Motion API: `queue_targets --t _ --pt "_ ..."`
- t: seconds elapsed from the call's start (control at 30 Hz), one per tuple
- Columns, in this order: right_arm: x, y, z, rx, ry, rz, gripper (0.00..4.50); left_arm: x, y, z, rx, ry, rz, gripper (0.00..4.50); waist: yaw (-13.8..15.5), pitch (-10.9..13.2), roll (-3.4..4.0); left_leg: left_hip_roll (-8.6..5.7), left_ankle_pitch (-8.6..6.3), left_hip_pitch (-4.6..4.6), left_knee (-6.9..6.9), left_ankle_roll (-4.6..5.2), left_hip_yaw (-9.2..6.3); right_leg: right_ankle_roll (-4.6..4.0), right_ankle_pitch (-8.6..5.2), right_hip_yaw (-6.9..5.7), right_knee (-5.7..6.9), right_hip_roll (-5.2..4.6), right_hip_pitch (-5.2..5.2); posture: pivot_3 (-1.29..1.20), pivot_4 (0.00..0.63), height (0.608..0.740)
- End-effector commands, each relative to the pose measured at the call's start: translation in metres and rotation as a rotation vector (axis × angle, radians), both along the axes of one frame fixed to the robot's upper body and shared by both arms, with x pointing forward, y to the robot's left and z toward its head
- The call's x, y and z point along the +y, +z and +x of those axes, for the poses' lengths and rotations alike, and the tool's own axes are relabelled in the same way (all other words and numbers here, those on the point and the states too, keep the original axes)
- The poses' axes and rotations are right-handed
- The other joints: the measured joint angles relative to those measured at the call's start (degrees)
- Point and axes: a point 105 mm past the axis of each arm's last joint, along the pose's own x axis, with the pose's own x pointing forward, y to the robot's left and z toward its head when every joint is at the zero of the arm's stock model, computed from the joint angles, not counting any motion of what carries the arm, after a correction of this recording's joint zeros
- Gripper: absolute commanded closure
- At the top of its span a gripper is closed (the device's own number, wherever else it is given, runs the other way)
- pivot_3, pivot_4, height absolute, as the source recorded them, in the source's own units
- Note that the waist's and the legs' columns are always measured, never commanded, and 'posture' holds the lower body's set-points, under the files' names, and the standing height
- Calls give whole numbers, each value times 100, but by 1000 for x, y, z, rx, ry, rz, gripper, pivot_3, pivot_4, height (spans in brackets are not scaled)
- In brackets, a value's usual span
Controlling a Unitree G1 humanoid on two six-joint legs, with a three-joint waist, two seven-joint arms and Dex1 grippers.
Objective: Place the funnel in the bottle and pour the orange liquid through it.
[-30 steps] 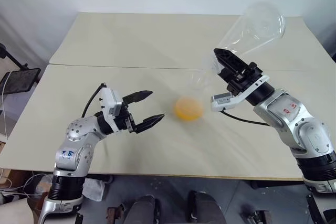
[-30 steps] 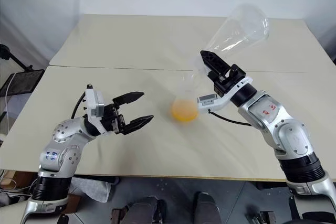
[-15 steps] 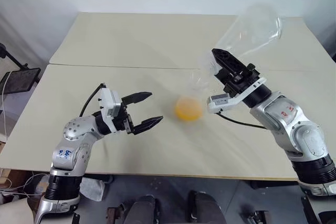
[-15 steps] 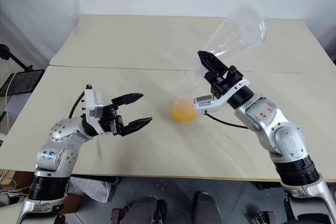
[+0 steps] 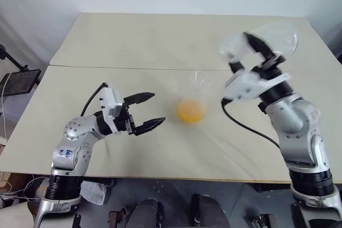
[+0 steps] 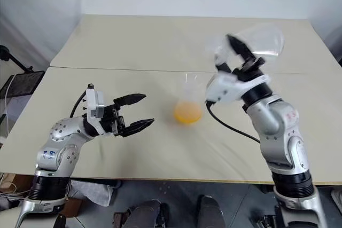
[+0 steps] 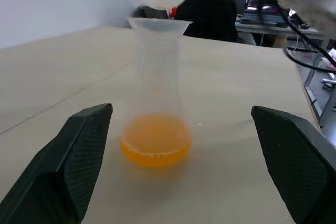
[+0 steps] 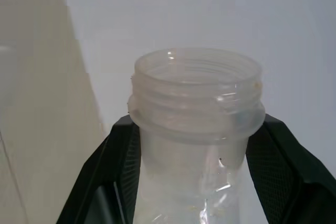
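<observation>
The bottle (image 5: 193, 99) is standing upright near the middle of the beige surface (image 5: 133, 52), with the orange liquid (image 7: 155, 146) pooling in its wide base; the clear funnel (image 7: 159, 24) is sitting in its neck, the cone mouth flaring above the rim. Nothing is touching the bottle. The left gripper (image 5: 147, 112) is hovering just beside it on the robot's left, forearm reaching low over the surface, pointing roughly level toward the bottle; its jaws are standing spread wide and holding nothing, and in the left wrist view the two black fingers (image 7: 79, 156) are framing the bottle from either side with clear gaps between. The right gripper (image 5: 256, 49) is raised well above the surface to the right of and beyond the bottle, elbow bent, wrist angling upward and toward the robot's left, blurred in the head views. Its jaws are clenching around the neck of a large clear flask (image 5: 278, 36), which is lying tilted in the air with its broad base farther back and to the right. In the right wrist view the flask's threaded mouth (image 8: 197, 90) is rising between the black fingers (image 8: 118, 171), which are pressing against the neck on both sides; the flask is looking empty.
</observation>
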Motion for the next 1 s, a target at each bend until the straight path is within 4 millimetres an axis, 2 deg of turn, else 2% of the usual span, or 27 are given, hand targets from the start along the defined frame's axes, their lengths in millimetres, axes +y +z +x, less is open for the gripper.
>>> queue_targets --t 0.03,0.2,0.33,0.47,0.57,0.67,0.87,1.0 --pt "-15 25 -18 73 160 335 2066 3 7 -4 -17 -25 4 0 -1 0 0 3 0 0 1 0 -3 0 0 1 1 1 1 0 150 740" --pt "-94 27 -4 107 11 689 2066 -5 15 -3 -41 -40 -8 0 50 0 0 -15 0 -2 2 3 -18 0 1 6 3 -15 7 0 150 740" --pt "-128 13 7 154 -27 910 2066 -6 15 -3 -43 -45 -4 0 -4 0 0 -19 1 0 -8 5 -9 2 1 6 13 -16 -6 0 150 740" --pt "-144 -25 18 245 -70 929 2066 -5 15 -2 -44 -39 -7 0 -13 0 0 -13 2 9 -24 3 -2 -1 0 5 19 -9 -10 0 150 740" --pt "-155 -44 21 268 -129 905 2066 -5 15 -2 -42 -36 -11 0 -12 2 3 -16 3 8 -24 5 11 0 0 5 18 -12 -12 0 150 740" --pt "-177 -54 20 216 -181 988 2066 -6 13 -4 -37 -42 -8 0 -12 2 4 -18 4 8 -22 8 13 1 1 6 19 -13 -13 0 150 740" --pt "-171 -59 23 253 -73 990 2066 -5 16 -3 -41 -37 -8 0 -9 3 5 -16 5 8 -21 8 10 1 1 7 18 -13 -12 0 150 740" --pt "-171 -59 16 229 -54 1003 797 -5 15 -6 -33 -38 -4 0 5 3 5 -16 5 6 -21 8 5 1 1 8 18 -15 -10 0 150 740"
